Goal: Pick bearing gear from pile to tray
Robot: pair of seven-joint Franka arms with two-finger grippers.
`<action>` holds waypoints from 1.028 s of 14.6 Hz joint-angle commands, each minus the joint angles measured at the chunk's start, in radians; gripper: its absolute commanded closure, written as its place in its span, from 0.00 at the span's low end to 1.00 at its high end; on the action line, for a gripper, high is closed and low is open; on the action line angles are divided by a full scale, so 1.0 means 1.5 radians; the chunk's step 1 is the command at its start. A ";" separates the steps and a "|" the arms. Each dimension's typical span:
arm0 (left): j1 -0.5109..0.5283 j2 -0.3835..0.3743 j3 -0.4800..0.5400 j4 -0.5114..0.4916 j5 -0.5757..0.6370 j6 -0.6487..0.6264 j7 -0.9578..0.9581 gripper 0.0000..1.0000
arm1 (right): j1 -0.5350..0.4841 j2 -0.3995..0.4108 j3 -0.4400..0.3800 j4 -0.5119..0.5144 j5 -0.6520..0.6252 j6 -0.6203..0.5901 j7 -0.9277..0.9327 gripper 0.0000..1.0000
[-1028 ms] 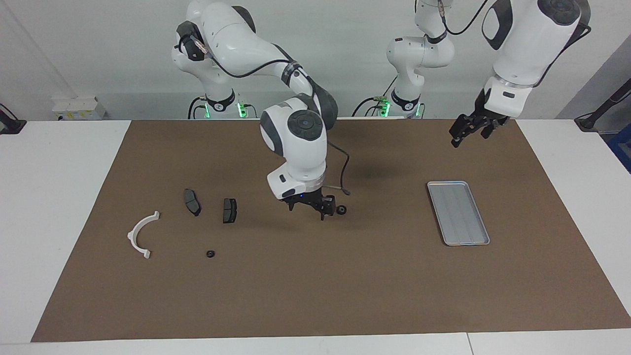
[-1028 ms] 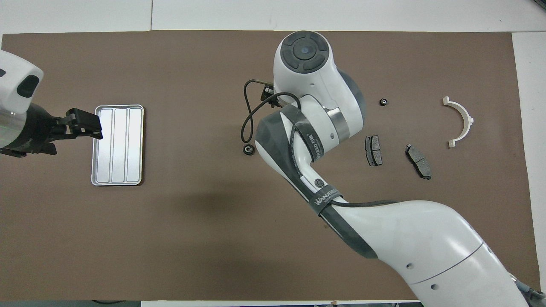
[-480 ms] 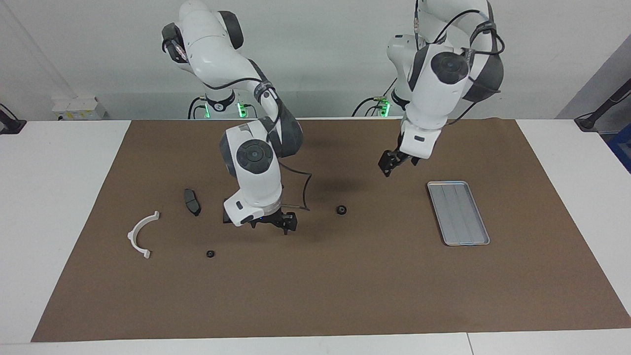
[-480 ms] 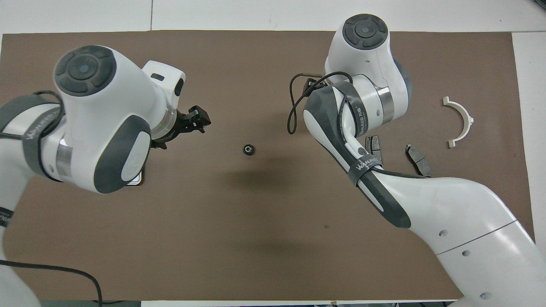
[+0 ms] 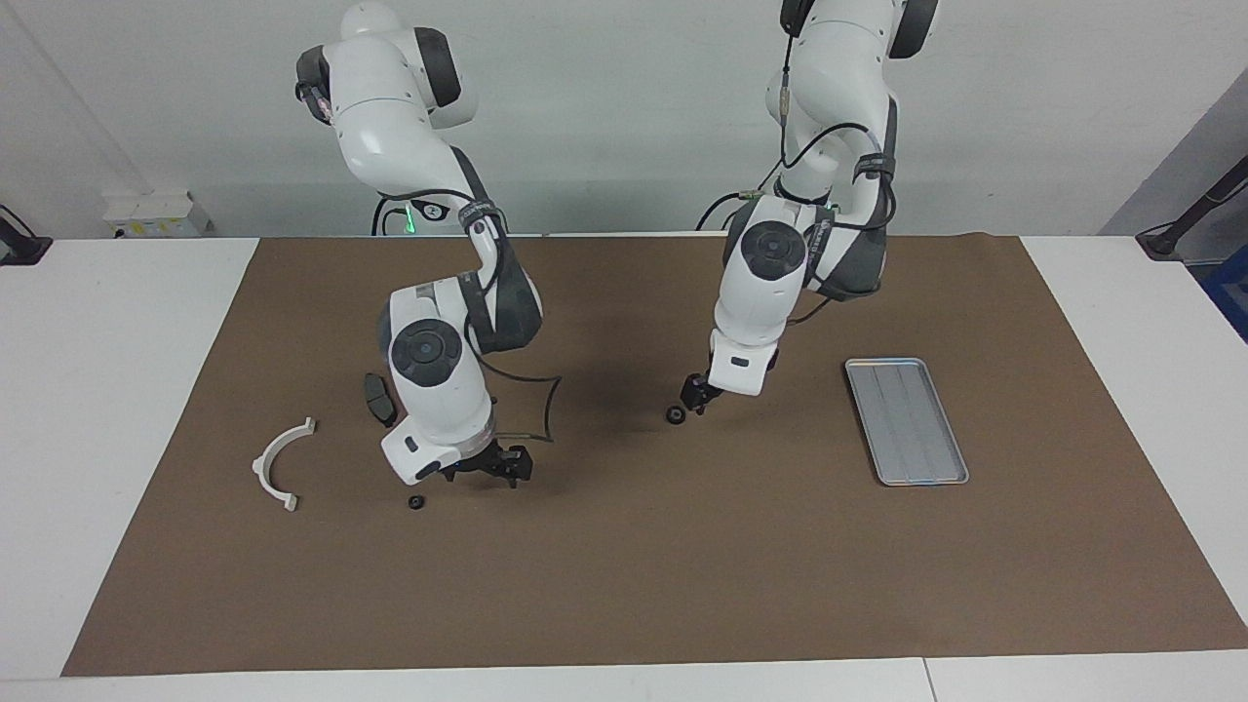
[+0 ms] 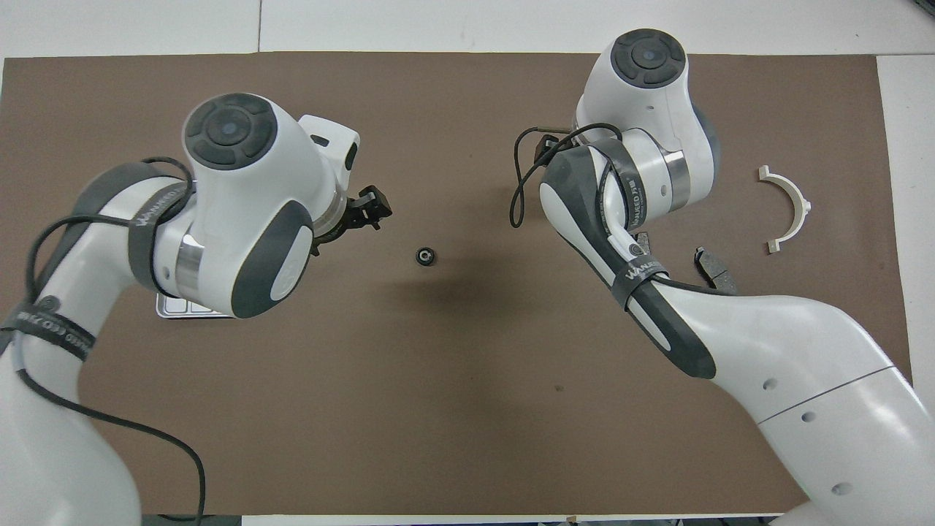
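Observation:
A small black round bearing gear lies alone on the brown mat, between the pile and the tray; it also shows in the overhead view. My left gripper is open and hangs low just beside it on the tray's side, not touching. The silver tray is empty. My right gripper is open and empty, low over the mat beside another tiny black round piece of the pile. The white half-ring bracket and one dark brake pad lie nearby.
In the overhead view my left arm covers most of the tray. My right arm covers the second brake pad almost wholly, and the other pad partly. A loose cable hangs from the right wrist.
My right gripper drew away from the bearing gear toward the pile. My left arm swung from beside the tray down to the bearing gear. The bearing gear has not moved.

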 commanded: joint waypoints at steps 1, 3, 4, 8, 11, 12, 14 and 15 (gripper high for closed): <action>-0.025 0.016 0.010 -0.011 -0.007 0.061 -0.050 0.00 | -0.024 -0.005 0.009 -0.016 -0.012 0.018 -0.053 0.00; -0.046 0.015 0.014 -0.040 -0.006 0.093 -0.072 0.00 | -0.037 -0.004 0.009 -0.022 -0.021 0.036 -0.100 0.00; -0.052 0.013 0.014 -0.054 -0.005 0.095 -0.072 0.00 | -0.043 -0.004 0.009 -0.030 -0.022 0.044 -0.107 0.00; -0.056 0.008 0.014 -0.082 -0.005 0.123 -0.072 0.00 | -0.051 -0.002 0.009 -0.063 -0.028 0.072 -0.133 0.00; -0.062 0.012 0.014 -0.083 -0.006 0.128 -0.073 0.02 | -0.052 -0.003 0.009 -0.074 -0.029 0.077 -0.135 0.00; -0.062 0.014 0.014 -0.081 -0.006 0.133 -0.073 0.03 | -0.055 -0.003 0.009 -0.077 -0.032 0.084 -0.141 0.00; -0.060 0.024 0.016 -0.062 -0.001 0.132 -0.072 0.04 | -0.064 -0.003 0.009 -0.078 -0.038 0.085 -0.163 0.00; -0.060 0.028 0.017 -0.064 0.001 0.130 -0.072 0.04 | -0.066 -0.004 0.009 -0.077 -0.040 0.085 -0.167 0.00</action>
